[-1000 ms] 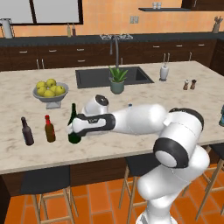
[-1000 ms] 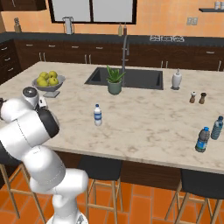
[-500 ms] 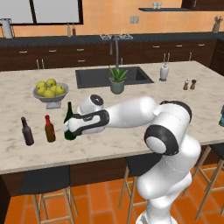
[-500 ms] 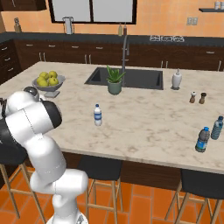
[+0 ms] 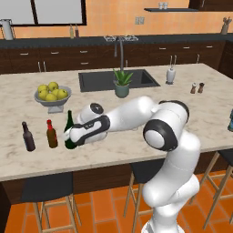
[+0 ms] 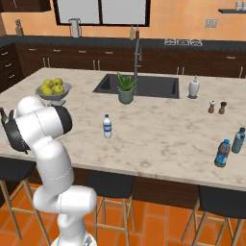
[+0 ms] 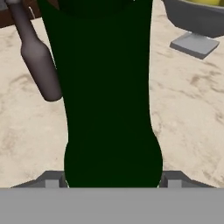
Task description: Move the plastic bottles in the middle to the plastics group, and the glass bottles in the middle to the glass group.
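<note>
The tall dark green glass bottle [image 5: 69,129] stands upright between my fingers, and my gripper [image 5: 73,136] is shut on its lower body. In the hand view the green bottle [image 7: 107,87] fills the gap of the gripper [image 7: 113,183]. Just left of it is the glass group: a brown red-capped bottle [image 5: 51,134] and a blackish bottle [image 5: 28,136], the latter also close by as the dark bottle [image 7: 37,57]. A blue-capped plastic bottle [image 6: 107,126] stands alone mid-counter. Two bluish plastic bottles [image 6: 222,153] stand near the counter's right end.
A grey bowl of yellow-green fruit [image 5: 51,94] sits just behind the dark bottles. A potted plant [image 5: 121,83] stands by the sink [image 5: 136,79]. A white dispenser [image 6: 193,88] and two small shakers [image 6: 217,106] are at the far right. Stools stand under the counter's front edge.
My arm has swung left with the green bottle, bringing it closer to the two small dark bottles and a little lower.
</note>
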Tool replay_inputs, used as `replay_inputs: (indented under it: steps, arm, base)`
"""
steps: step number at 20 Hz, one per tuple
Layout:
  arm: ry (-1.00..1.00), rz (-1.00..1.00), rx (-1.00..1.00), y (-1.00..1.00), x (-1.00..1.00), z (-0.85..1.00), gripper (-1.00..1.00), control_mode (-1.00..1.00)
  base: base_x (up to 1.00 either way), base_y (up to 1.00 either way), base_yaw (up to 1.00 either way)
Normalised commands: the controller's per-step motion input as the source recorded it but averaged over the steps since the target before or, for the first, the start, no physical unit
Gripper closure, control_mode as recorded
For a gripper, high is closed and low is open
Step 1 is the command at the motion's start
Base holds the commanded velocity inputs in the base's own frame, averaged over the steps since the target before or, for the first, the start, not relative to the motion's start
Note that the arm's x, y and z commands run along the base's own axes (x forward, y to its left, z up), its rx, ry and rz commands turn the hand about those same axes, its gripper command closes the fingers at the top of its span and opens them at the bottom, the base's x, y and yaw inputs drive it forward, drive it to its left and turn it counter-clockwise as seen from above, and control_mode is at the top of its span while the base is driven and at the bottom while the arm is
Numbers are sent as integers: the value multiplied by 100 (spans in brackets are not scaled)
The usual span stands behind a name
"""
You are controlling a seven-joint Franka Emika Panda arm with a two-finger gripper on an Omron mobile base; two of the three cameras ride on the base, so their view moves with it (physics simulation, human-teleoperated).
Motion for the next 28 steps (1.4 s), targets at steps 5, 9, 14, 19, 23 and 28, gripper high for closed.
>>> replay_inputs:
  steps: [5, 9, 14, 19, 23, 28]
  arm:
    - [0, 0, -5, 0, 0, 0, 100, -100]
    - [0, 0, -4, 0, 0, -6, 100, -100]
    - [0, 0, 0, 26, 31, 0, 100, -100]
    - [0, 0, 0, 30, 38, 0, 100, -100]
    - [0, 0, 0, 15, 21, -2, 100, -100]
    - [0, 0, 0, -4, 0, -30, 100, -100]
  base:
    - [0, 0, 0]
    - [0, 0, 0]
    - [0, 0, 0]
    - [0, 0, 0]
    - [0, 0, 0]
    - [0, 0, 0]
